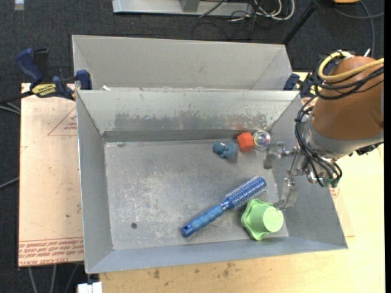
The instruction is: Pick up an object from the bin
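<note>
Grey bin [91, 182], floor scuffed. Blue hairbrush [223, 207] lies diagonally, head beside the green cup [263, 220] at the lower right. Gripper [285, 204] hangs at the cup's right edge; opening: cannot tell, nothing seen held. Risk: a rounded cup could roll aside against the brush. Dark carpet and cables beyond.

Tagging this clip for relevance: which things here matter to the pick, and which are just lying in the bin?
In play: bin; gripper, at its right side; green cup, lying on its side at front right, nearest the gripper and so the likely pick.
Lying about: blue brush, beside the cup; orange piece, blue piece and silver ball, by the back wall.
</note>
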Available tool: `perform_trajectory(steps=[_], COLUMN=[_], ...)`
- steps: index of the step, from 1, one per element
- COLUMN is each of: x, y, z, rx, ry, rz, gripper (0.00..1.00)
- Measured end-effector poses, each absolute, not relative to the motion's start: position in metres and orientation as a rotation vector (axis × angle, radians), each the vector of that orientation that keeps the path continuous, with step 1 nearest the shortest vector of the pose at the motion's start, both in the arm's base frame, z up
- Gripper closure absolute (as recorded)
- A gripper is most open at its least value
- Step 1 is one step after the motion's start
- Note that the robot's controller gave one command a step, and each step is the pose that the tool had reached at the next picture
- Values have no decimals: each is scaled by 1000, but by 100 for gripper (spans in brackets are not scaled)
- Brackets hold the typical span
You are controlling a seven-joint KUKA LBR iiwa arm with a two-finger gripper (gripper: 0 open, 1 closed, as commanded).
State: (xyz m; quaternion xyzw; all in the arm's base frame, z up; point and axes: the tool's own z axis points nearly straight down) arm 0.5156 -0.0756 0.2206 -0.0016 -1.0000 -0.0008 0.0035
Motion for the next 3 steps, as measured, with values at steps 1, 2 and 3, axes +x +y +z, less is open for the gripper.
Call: perform_trajectory(steps=[1,2,3], x=[507,550,550], y=[-36,-30,-30], z=[97,69,69], rx=[390,107,109], ry=[-3116,-3142,-3141], rz=[-4,-3,-1], gripper=[0,0,100])
